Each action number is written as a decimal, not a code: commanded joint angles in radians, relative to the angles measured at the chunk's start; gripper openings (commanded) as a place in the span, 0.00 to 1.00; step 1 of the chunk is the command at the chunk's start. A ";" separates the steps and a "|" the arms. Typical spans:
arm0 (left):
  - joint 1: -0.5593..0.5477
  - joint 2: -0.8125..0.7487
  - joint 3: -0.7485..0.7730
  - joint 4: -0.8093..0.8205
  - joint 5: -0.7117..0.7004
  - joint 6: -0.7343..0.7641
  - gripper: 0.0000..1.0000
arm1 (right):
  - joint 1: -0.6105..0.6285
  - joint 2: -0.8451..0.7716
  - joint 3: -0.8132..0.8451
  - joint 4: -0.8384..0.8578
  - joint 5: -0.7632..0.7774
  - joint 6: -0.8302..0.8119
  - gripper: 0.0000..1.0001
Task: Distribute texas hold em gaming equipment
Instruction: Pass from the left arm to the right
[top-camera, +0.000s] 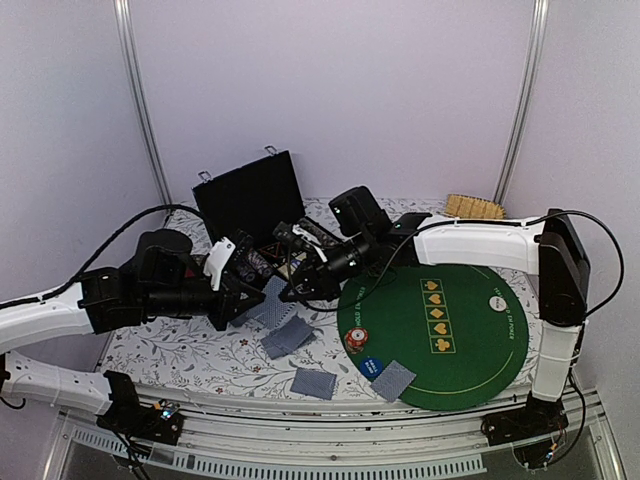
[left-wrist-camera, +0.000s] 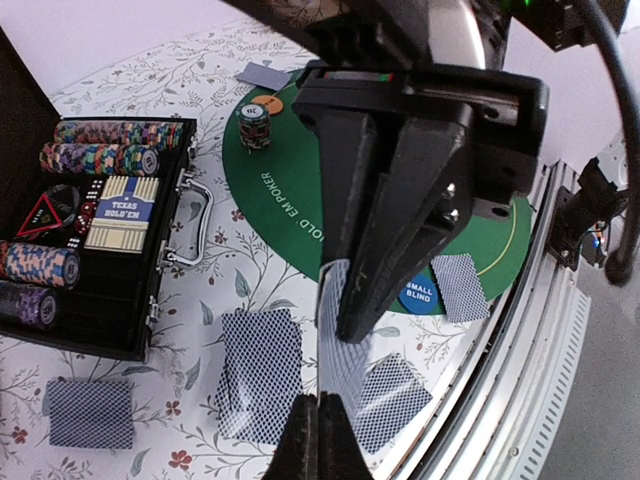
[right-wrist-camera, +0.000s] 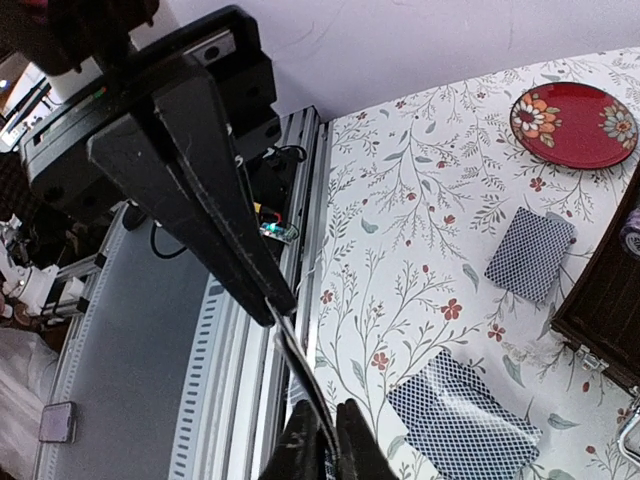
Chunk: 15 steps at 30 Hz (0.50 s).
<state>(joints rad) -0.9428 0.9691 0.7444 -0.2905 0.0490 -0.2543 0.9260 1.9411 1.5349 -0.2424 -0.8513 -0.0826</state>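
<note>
And the left gripper (left-wrist-camera: 317, 415) is clamped tight on a card (left-wrist-camera: 345, 375); the right gripper (right-wrist-camera: 322, 425) seems pinched on its far side. The card's short axis runs gripper to gripper.

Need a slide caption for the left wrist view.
Left gripper and right gripper both pinch a blue-backed card above card piles; open chip case left, green poker mat behind.

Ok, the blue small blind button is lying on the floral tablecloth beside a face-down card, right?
No. The blue small blind button lies on the round green poker mat, not the floral tablecloth, beside a face-down card. The left wrist view shows it.
</note>
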 joint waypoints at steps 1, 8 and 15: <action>-0.016 0.007 0.010 0.011 -0.003 0.008 0.00 | 0.003 -0.012 0.009 0.032 0.001 0.032 0.02; 0.030 0.042 0.013 -0.047 -0.288 -0.173 0.77 | -0.064 0.053 -0.089 0.187 0.088 0.424 0.02; 0.284 0.108 -0.033 -0.088 -0.234 -0.391 0.92 | -0.061 0.166 -0.119 0.263 0.057 0.573 0.02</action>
<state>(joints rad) -0.7586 1.0508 0.7429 -0.3428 -0.1673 -0.4961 0.8577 2.0590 1.4532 -0.0566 -0.7837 0.3473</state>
